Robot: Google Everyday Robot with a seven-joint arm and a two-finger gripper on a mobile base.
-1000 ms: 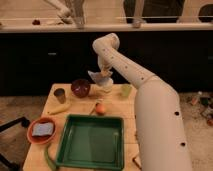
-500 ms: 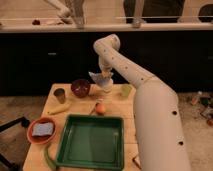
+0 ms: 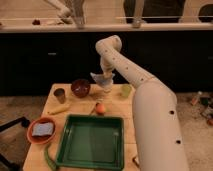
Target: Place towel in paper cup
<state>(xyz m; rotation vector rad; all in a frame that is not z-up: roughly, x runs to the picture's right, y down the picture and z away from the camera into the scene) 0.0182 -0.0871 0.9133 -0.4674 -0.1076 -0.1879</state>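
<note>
A pale, crumpled towel hangs from my gripper above the back middle of the wooden table. The gripper is shut on the towel and holds it clear of the table top. A small light green cup stands just right of the towel, near the table's back edge. A small brownish cup stands at the back left. I cannot tell which of the two is paper. My white arm reaches in from the lower right.
A dark red bowl stands left of the towel. An orange fruit and a yellow item lie mid-table. A green tray fills the front. An orange plate holds a blue sponge.
The gripper and the towel have shifted slightly down and to the right. Nothing else has moved.
</note>
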